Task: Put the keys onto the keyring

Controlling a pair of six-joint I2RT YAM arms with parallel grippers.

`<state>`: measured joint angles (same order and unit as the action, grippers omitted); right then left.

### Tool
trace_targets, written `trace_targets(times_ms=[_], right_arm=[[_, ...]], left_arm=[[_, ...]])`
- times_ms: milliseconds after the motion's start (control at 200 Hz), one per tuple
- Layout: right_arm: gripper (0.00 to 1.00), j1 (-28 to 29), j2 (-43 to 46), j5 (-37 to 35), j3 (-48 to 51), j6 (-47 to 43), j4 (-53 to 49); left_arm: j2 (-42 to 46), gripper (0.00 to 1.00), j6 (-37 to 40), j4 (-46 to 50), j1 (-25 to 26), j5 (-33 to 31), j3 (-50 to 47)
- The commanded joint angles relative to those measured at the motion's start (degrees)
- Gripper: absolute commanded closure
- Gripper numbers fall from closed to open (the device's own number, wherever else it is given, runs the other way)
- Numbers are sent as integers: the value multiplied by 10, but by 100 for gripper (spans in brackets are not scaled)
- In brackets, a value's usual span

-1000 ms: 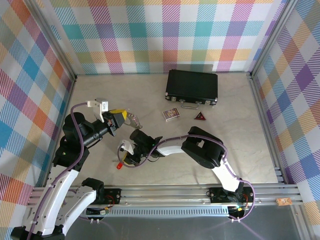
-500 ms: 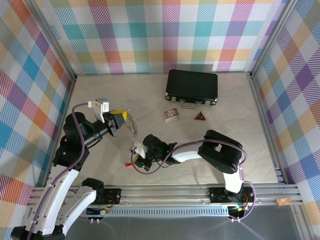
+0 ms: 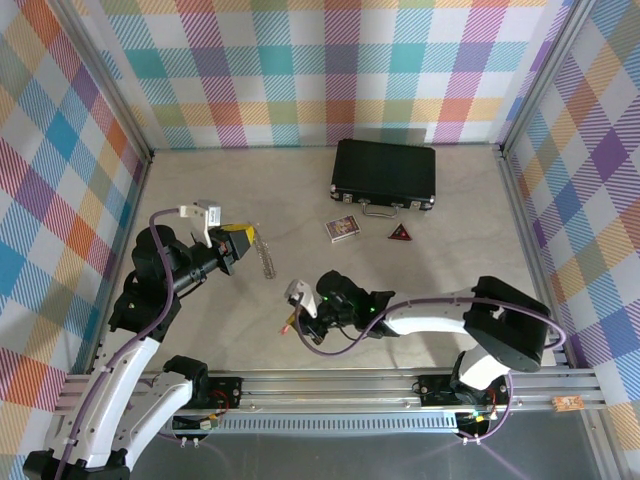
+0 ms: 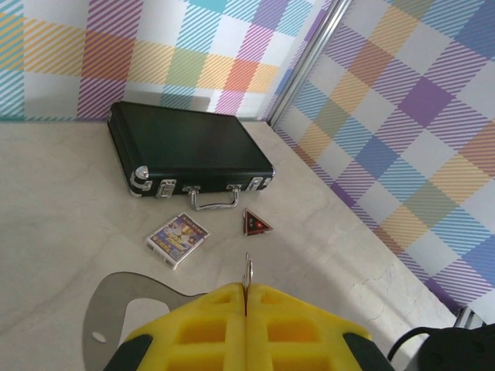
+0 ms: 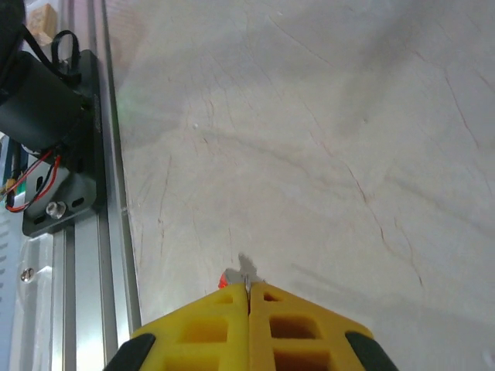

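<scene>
Key [image 3: 288, 323]: one counted, red head with a short silver blade. It sat pinched in the right hand [image 3: 298, 312], fingers closed tight on it. The right wrist view showed a sliver of metal and a speck of red past the shut tips. Position was low over the worktop [image 3: 450, 270], close to the near edge and left of its middle. Could not tell whether it touched the surface.

Keyring [image 3: 266, 260]: one counted, a thin silver loop with a bumpy edge. It was gripped in the left hand [image 3: 243, 243], also closed narrow on it. The left wrist view showed the ring edge-on as a thin line rising from between the yellow tips.

Key relation: the ring lay toward the far-left of the key, near it but apart, with bare worktop between. The ring's long axis ran from the left hand slantwise toward the near-right, so its free end pointed roughly at the right hand. Judgement: the right hand must carry the key up to that free end.

Others: one black case by the far edge; in front of it, one card box [image 3: 342, 228], one red triangle [image 3: 400, 233].
</scene>
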<state>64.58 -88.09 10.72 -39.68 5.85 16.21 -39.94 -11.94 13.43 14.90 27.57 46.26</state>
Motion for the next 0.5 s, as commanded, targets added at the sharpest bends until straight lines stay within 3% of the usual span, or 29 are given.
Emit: trace_targets(times_ms=[0, 310, 495], right_arm=[[100, 4, 38, -37, 36, 51, -30], [100, -19, 81, -140, 72, 136, -99], [100, -22, 83, -150, 62, 170, -136]], left_arm=[[4, 100, 1, -18, -8, 3, -7], [24, 100, -4, -10, -8, 0, -14], [20, 100, -4, -14, -9, 6, -24]])
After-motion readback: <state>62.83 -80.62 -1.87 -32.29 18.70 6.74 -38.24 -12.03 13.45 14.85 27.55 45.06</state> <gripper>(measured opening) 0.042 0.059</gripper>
